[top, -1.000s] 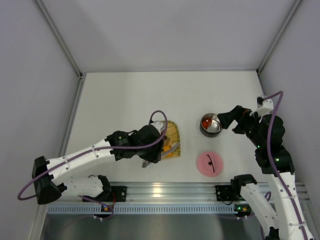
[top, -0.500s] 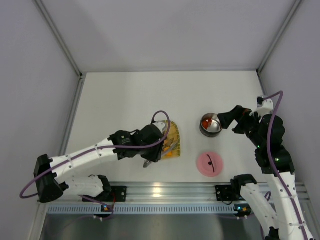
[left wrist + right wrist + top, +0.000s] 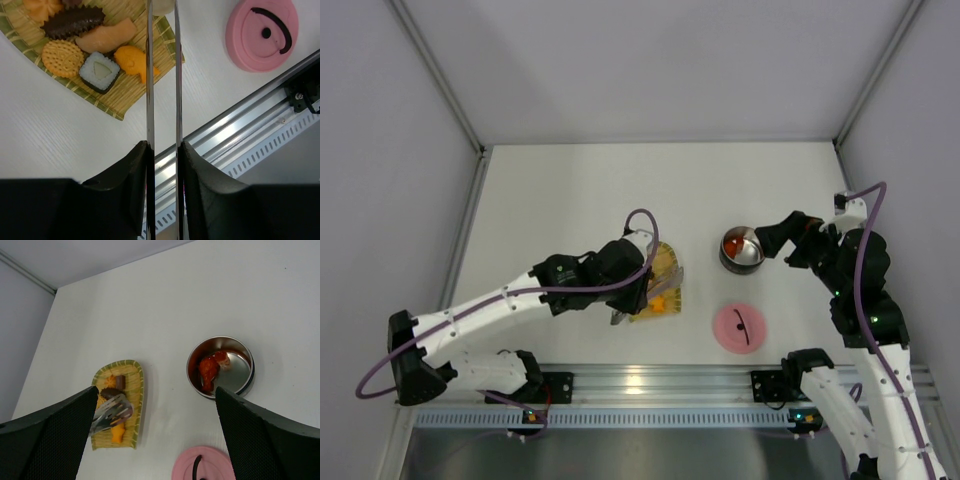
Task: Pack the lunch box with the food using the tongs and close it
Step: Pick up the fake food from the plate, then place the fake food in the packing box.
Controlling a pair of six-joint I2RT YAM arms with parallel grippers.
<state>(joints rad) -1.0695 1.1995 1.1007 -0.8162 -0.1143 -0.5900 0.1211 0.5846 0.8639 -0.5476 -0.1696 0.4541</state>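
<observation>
My left gripper (image 3: 163, 150) is shut on the tongs (image 3: 150, 75), squeezing the two silvery arms close together. The tongs' slotted heads (image 3: 111, 413) hover over the food on the yellow tray (image 3: 107, 102). On it lie a brown piece (image 3: 74, 21), a round cookie (image 3: 62, 57), a sushi piece (image 3: 100, 71) and an orange fish (image 3: 134, 61). Something pale shows between the tips; I cannot tell whether it is gripped. The lunch box (image 3: 741, 249) stands open with red food (image 3: 207, 371) inside. Its pink lid (image 3: 740, 327) lies in front of it. My right gripper (image 3: 775, 240) hangs open beside the box.
The metal rail (image 3: 240, 125) runs along the table's near edge, just in front of the tray and the lid. Grey walls enclose the table on the left, right and far sides.
The left gripper has closed tighter on the tongs, bringing their arms together. The tongs' heads have shifted slightly toward the far right over the tray. The right arm has not moved.
</observation>
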